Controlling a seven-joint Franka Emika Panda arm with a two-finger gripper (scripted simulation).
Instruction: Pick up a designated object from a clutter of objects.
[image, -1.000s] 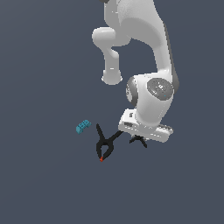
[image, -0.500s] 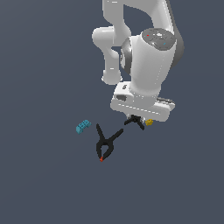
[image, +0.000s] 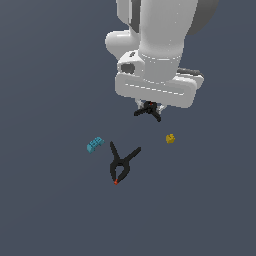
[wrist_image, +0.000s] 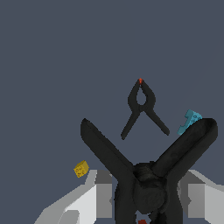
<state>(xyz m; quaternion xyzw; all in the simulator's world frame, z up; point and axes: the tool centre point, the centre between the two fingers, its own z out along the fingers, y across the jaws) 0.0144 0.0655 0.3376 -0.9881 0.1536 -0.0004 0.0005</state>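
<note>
You see the gripper (image: 150, 107) raised above the worktop (image: 50, 210), its jaws closed on the small clamp (image: 148, 111). Below lie the larger clamp (image: 121, 165) (red tip down), a blue block (image: 94, 144) and a yellow block (image: 170, 138), apart.

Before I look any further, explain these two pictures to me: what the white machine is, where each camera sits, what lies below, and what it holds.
The white machine is a single robot arm, drawn by a simulator. The exterior view comes from a camera off the arm; the wrist view comes from a camera on the arm's wrist, looking past its tool. The tool is shut on the small black clamp, which fills the near part of the wrist view and is lifted off the surface. On the grey surface lie a larger black clamp with a red tip, a blue block and a yellow block, all apart from each other.
</note>
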